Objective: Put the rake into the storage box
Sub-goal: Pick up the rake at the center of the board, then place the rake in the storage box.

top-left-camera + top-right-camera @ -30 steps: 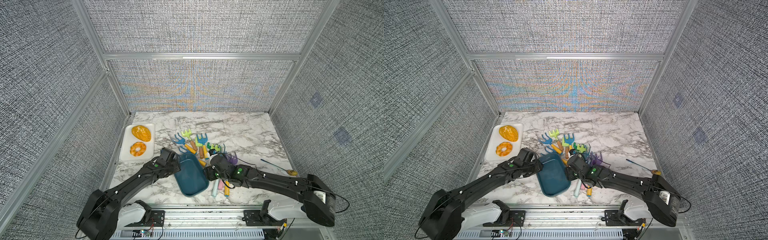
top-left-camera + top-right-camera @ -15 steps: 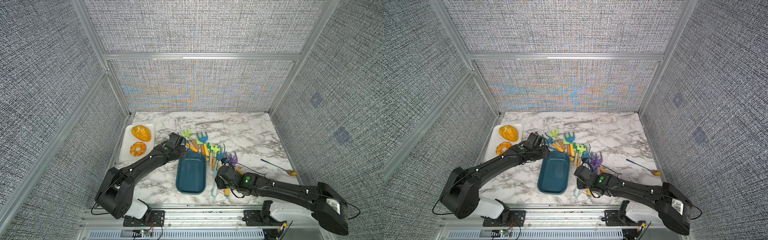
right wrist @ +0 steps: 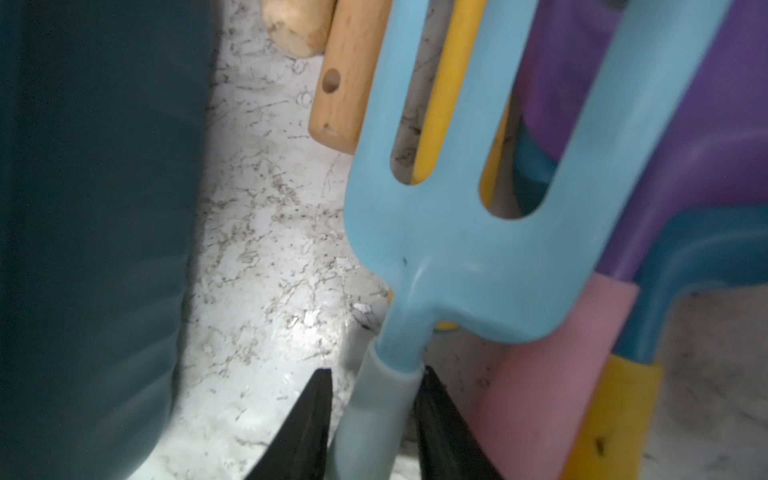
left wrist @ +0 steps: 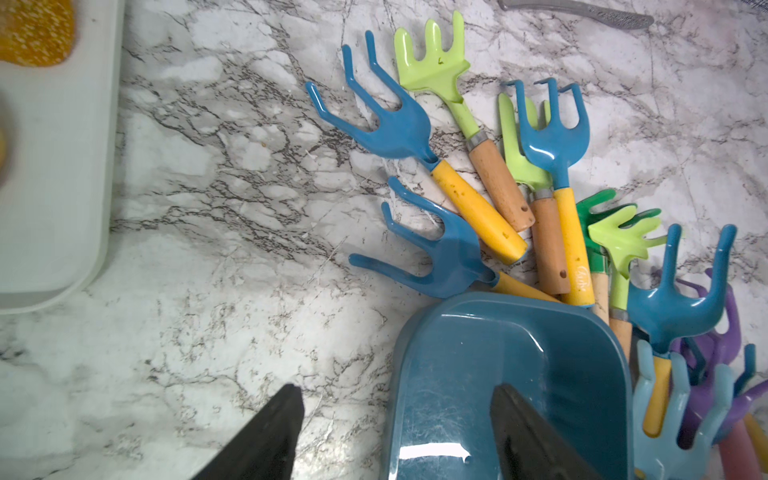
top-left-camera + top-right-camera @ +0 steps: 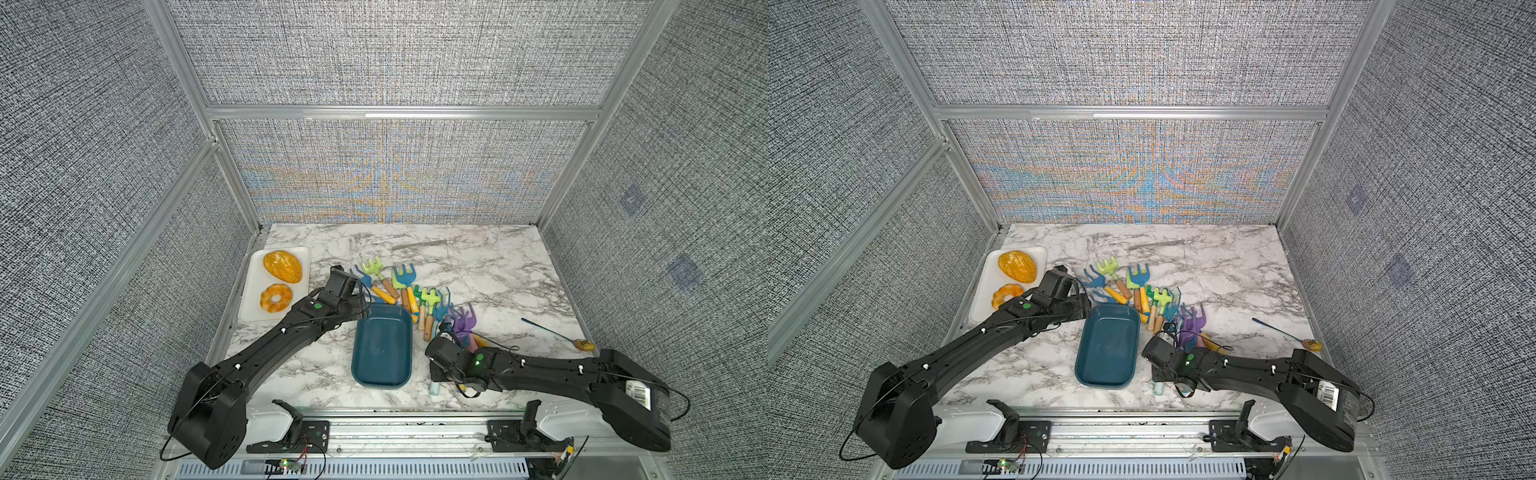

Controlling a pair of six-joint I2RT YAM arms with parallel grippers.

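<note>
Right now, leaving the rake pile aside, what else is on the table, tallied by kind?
Oval bun: 1
Ring doughnut: 1
White tray: 1
Storage box: 1
Grey metal strip: 1
Blue stick with yellow tip: 1
Total: 6

I count at least ten rakes (image 4: pixel 399 124) on the worktop (image 5: pixel 478 266); their heap overlaps too much for an exact tally. One box (image 5: pixel 382 353), one tray (image 5: pixel 249 309), one bun (image 5: pixel 282 267), one doughnut (image 5: pixel 276 297), one spoon (image 5: pixel 550 331), one grey strip (image 5: pixel 419 244).
</note>
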